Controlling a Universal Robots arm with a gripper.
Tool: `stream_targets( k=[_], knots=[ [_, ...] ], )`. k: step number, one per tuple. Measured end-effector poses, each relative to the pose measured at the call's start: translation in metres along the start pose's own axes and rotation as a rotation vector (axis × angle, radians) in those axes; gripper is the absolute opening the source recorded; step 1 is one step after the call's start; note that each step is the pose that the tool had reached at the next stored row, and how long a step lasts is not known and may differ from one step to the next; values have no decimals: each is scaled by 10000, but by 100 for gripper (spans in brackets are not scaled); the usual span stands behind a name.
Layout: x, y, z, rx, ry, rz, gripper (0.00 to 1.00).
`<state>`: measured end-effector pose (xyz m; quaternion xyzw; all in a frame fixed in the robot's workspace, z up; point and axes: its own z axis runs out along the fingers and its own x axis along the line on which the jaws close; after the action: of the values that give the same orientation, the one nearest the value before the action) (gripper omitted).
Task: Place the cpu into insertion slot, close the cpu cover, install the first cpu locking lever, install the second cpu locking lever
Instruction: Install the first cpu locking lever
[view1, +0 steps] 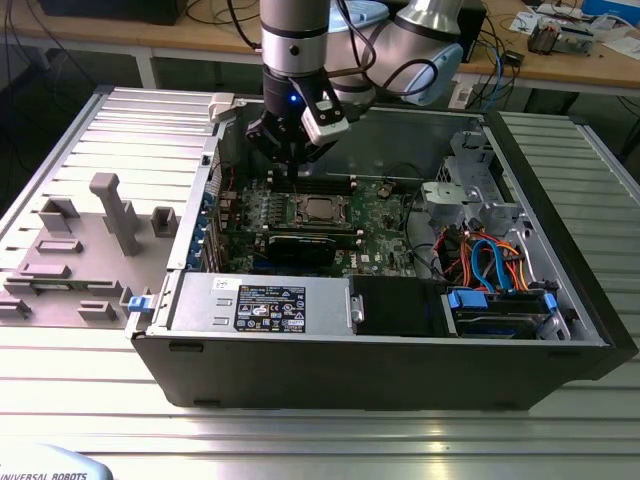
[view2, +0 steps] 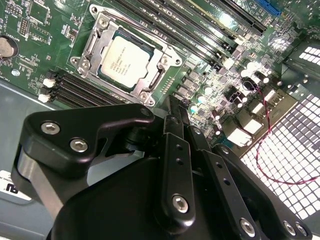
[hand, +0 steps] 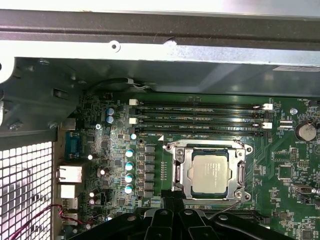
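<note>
So the cpu (view1: 322, 209) is sitting flat in the insertion slot (view2: 111, 82), silver top facing up. You can see it clearly in both wrist views (view2: 124, 62) (hand: 211, 173). The cpu cover (view2: 95, 42) is down over it, and its metal frame wraps around the chip's edges with the chip showing through the cut-out.

The tool (view1: 297, 150) hangs over the green board (hand: 290, 165). In the exterior view it's at roughly 11 o'clock from the cpu, close by but not touching it. In the second wrist view its black fingers (view2: 172, 150) look pressed together with nothing pinched between them, and the tips sit just off one corner of the socket frame. The first wrist view has the tool's tip (hand: 168, 196) right beside the cover's edge too.

Going by the exterior view for the rest:
- The long memory slots (hand: 200, 120) run along the far side of the socket, at 12 o'clock from it.
- A black card (view1: 297, 247) lies at about 6 o'clock from the cpu.
- The silver power supply box (view1: 260, 300) is at about 7 o'clock.
- A bundle of blue and orange cables (view1: 490, 265) is off at 4 o'clock.

The whole open computer case (view1: 400, 365) lies on a ribbed metal table (view1: 300, 440). Some grey fixture blocks (view1: 110, 215) sit at 9 o'clock from the case.
</note>
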<state>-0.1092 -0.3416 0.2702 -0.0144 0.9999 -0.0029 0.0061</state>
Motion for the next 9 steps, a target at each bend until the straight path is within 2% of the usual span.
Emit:
stream_targets(
  k=[2,6,9],
  knots=[
    [32,1,0,0,0,0,11],
    [153,5,-1,-1,-1,-4,11],
    [178,51,2,1,1,-45,11]
  ],
)
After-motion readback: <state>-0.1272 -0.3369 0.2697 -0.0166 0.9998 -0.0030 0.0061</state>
